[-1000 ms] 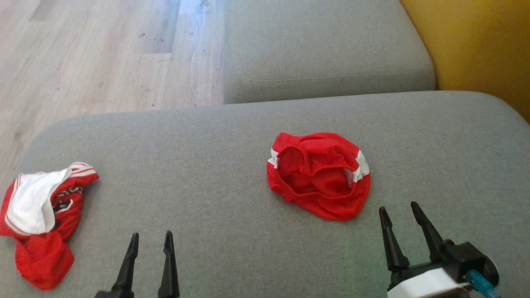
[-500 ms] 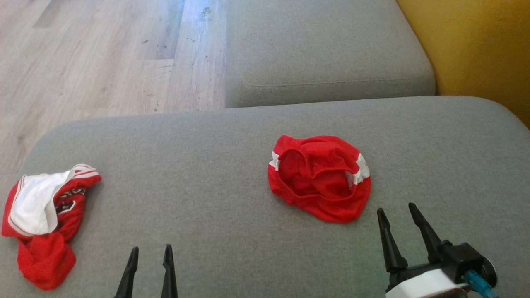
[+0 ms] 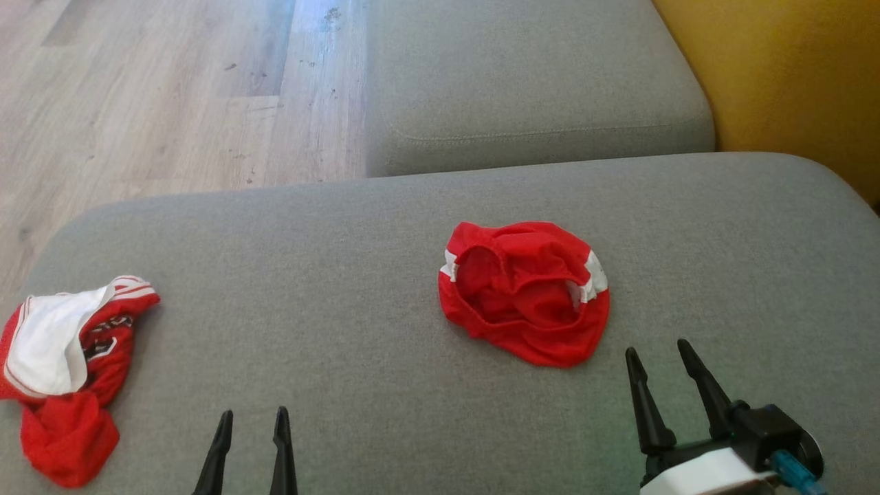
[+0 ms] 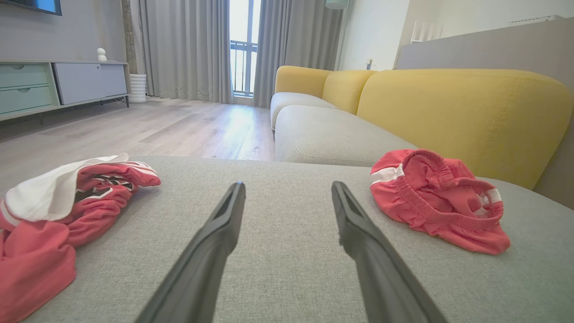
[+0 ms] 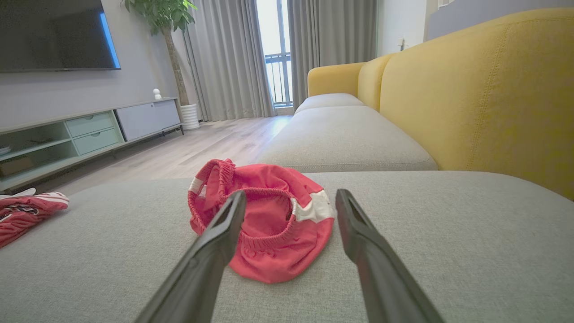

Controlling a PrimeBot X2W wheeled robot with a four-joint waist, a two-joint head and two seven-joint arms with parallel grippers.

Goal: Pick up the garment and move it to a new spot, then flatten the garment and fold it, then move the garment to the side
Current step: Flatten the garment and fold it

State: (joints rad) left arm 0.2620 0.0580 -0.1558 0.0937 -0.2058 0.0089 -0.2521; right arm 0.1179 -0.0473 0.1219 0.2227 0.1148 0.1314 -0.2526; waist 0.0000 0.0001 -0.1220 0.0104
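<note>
At eight o'clock on the sofa cushion [image 3: 344, 275]: bunched red-and-white jersey [image 3: 65, 357]. At seven: left hand [image 3: 254, 411], spread and empty. Right of centre, toward three: red garment [image 3: 526, 292], lying crumpled, seemingly not yet lifted, flattened or folded. At five, near it: right hand [image 3: 657, 347], spread, empty.

Jersey [image 3: 69, 364] cut by left edge; print unreadable; left gripper [image 3: 254, 412] base cropped.

Left tool [image 3: 254, 411] and right tool [image 3: 657, 347]: long black tapered fingers [image 3: 646, 412] — white housing [image 3: 708, 476], blue cable [image 3: 792, 470] behind the right.
</note>
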